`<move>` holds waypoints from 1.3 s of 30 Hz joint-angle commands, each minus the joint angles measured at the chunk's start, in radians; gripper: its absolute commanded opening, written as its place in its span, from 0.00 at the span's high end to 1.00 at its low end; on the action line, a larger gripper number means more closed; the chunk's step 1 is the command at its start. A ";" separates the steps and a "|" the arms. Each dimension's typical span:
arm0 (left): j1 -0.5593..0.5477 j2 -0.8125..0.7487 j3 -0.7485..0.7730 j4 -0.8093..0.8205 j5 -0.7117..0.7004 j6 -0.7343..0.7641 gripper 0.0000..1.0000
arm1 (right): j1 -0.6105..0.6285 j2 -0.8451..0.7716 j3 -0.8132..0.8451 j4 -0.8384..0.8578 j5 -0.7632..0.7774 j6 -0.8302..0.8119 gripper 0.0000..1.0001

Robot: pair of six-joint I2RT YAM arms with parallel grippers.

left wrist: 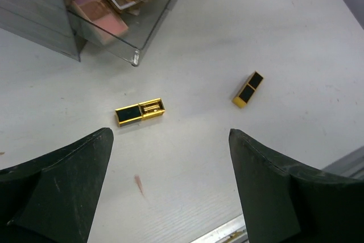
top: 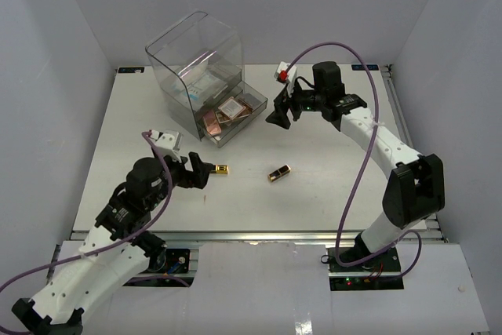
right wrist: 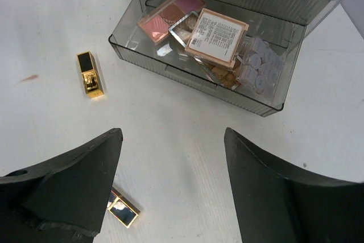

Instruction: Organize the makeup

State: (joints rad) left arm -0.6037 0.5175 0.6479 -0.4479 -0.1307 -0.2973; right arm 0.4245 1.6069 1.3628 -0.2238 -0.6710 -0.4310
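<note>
Gold-black case [left wrist: 140, 112] mid-frame lies flat; the open, empty left gripper [left wrist: 170, 134] may skid it aside, and the open, empty right gripper [right wrist: 172, 133] may clip the drawer [right wrist: 193, 78]

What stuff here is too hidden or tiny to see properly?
Right wrist view: one gold-black case is half hidden behind a gripper finger.
Left wrist view: the drawer is cut off by the top edge.
Right wrist view: print on the top palette is too small to read.
</note>
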 commanded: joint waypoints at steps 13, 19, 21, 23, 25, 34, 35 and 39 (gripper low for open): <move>-0.145 0.802 0.414 0.004 0.228 0.183 0.38 | -0.324 -0.331 -0.400 0.211 -0.284 0.212 0.47; -0.149 1.154 0.641 -0.010 0.011 0.321 0.49 | -0.385 -0.367 -0.445 0.246 -0.308 0.247 0.47; -0.149 1.240 0.698 -0.011 -0.041 0.359 0.49 | -0.389 -0.368 -0.457 0.250 -0.311 0.249 0.47; -0.148 1.314 0.765 -0.018 -0.073 0.400 0.49 | -0.391 -0.363 -0.458 0.251 -0.311 0.252 0.48; -0.144 1.369 0.824 -0.024 -0.091 0.429 0.48 | -0.394 -0.360 -0.459 0.250 -0.306 0.251 0.48; -0.084 1.512 0.996 -0.023 -0.190 0.473 0.35 | -0.397 -0.348 -0.466 0.249 -0.302 0.244 0.48; -0.082 1.517 1.013 -0.023 -0.206 0.474 0.30 | -0.397 -0.345 -0.467 0.249 -0.304 0.244 0.48; -0.055 1.543 1.052 -0.024 -0.266 0.481 0.16 | -0.397 -0.336 -0.467 0.248 -0.304 0.244 0.48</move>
State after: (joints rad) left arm -0.6948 2.0565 1.6276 -0.4854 -0.2884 0.1589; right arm 0.0329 1.2606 0.9011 -0.0185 -0.9498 -0.1902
